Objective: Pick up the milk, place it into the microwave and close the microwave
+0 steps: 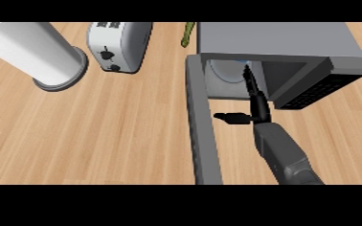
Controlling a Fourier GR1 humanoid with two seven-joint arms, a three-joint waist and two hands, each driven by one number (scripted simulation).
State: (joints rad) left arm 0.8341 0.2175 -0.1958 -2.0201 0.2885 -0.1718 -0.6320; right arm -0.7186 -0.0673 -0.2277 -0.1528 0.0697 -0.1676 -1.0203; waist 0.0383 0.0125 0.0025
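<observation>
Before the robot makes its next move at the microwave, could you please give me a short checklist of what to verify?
1. Microwave door open: ok.
2. Milk seated inside: cannot tell; only a pale shape shows behind the fingers.
3. Right hand open, fingers straight: ok.
4. Right hand out of the cavity: not ok; it reaches inside.
5. Door's closing path free: not ok; the forearm crosses it.

A kitchen: a light wooden desk point(106, 139) carries a silver toaster point(118, 43) at its far edge and a grey microwave point(276, 38), door point(201, 124) open, toward its far right corner.
</observation>
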